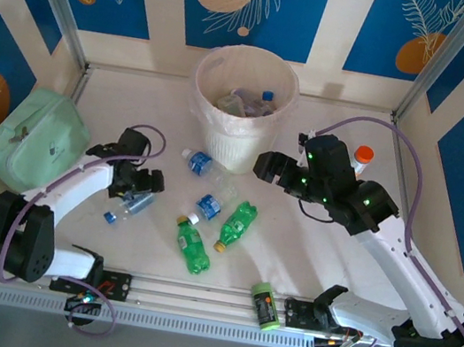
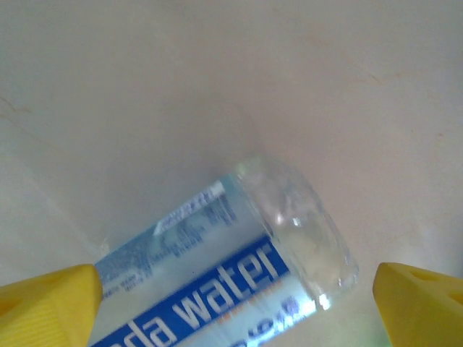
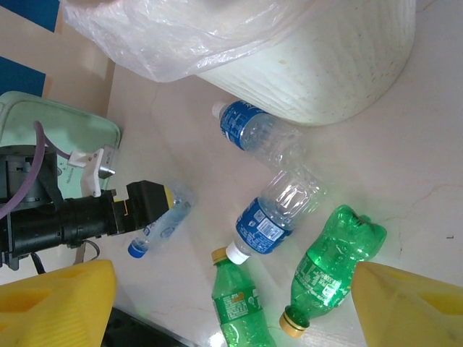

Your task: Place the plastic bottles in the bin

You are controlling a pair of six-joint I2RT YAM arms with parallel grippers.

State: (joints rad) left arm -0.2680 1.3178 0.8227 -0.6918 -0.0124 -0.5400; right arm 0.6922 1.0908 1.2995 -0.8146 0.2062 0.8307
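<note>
Soda-water bottle (image 2: 239,267) lies on its side on the worktop (image 1: 308,250), left of centre, cap toward the near edge. Left jaws are spread wide, one yellow fingertip (image 2: 51,303) on each side of the labelled body. No contact is visible; nothing is gripped yet.

Right jaws are also released and empty, hanging just right of the bin (image 1: 246,145).

Handling, judged:
- Looks empty, so very light.
- Thin clear wall: will dent under a hard squeeze and may squirt out.
- Slick and round, so it rolls if nudged from one side.
- Best hold is square across the label band, where the wall is straight, not the rounded base or the neck.

Room:
- The bin stands at the far middle, well apart from this bottle, with a tall wall and the liner draped over the rim. The bottle must go up and over.
- Two clear bottles (image 1: 201,164) (image 1: 209,206) lie between the left jaws and the bin.
- Two green bottles (image 1: 238,226) (image 1: 193,247) lie nearer the front.
- A mint case (image 1: 36,139) sits close on the left.
- Worktop right of the green bottles is open.
</note>
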